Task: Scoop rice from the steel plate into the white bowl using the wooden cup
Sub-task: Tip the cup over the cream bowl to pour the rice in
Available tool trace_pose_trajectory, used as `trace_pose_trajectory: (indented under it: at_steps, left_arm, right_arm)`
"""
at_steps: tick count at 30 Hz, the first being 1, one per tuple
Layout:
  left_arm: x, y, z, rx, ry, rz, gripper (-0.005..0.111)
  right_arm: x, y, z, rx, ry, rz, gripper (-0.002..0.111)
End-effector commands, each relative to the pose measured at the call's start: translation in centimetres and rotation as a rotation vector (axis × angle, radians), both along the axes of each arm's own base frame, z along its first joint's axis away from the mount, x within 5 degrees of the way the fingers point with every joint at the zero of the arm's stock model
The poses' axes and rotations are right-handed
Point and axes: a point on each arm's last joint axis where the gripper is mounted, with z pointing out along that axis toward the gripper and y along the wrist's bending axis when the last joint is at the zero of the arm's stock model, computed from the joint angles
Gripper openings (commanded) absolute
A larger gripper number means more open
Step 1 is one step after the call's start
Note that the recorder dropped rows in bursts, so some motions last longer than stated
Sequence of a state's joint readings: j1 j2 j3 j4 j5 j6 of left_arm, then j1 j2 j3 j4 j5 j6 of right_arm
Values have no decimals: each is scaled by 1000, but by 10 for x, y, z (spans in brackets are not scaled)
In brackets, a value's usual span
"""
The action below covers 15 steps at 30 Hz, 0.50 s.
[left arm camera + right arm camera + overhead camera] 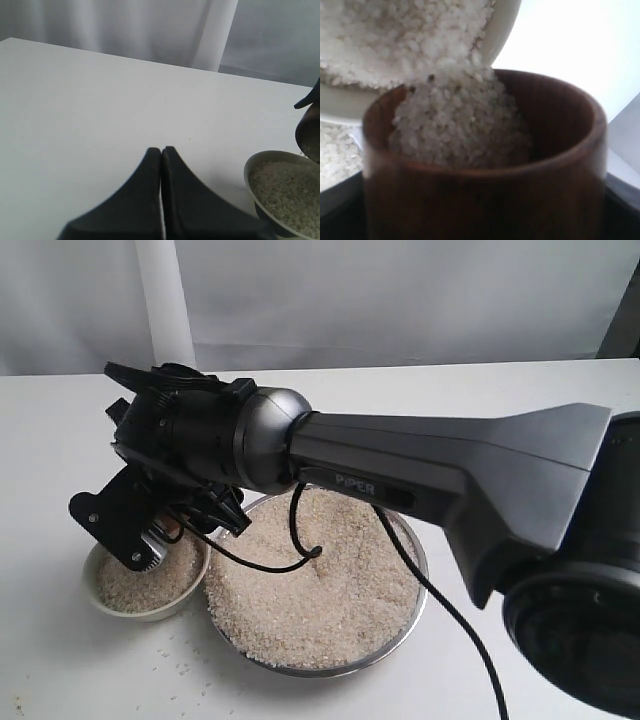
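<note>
- Desk (pixel 60 440): white, carries both vessels. The left pincer (pixel 161 152) sits over a bare part of it.
- Right arm (pixel 450 470): reaches across the steel plate and ends with the right pincer (pixel 135 530) above the white bowl.
- Steel plate (pixel 300 668): just beside the right pincer, under the arm's wrist, touching or nearly touching the bowl. It's heaped with rice (pixel 320 580), so there's plenty of stock left.
- White bowl (pixel 150 610): directly below the right pincer and off to the side of the left one. It's already well filled, with grain close to the rim.
- Wooden cup (pixel 485 200): held by the right pincer, jaws wide around it, though the fingers are barely visible. The cup is tipped with its mouth toward the bowl. It holds a load, and grains sit at the lip over the bowl's pile.
- Left pincer: fully closed, fingers touching, holding nothing. It looks parked.
- Stray grains (pixel 185 665): a few on the desk near the bowl, below the right pincer.
- Status, my read: mid-pour on a scoop cycle. At least part of the transfer is done. What's left is to empty this cup. More scoops are possible from the plate, but the bowl has limited room.
</note>
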<state>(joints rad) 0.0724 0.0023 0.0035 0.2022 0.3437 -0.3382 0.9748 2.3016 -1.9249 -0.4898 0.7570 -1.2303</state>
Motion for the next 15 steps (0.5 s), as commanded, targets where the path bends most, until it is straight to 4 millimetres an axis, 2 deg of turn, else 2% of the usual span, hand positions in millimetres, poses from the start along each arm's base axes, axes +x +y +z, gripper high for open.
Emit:
trace_pose_trajectory:
  at_steps: [1, 15]
  left_arm:
    - [0, 0, 2, -6, -13, -4, 0]
    - [0, 0, 2, -6, -13, -4, 0]
  right_arm:
    - [-3, 4, 7, -6, -42, 22, 0]
    - [-4, 4, 8, -46, -75, 36, 0]
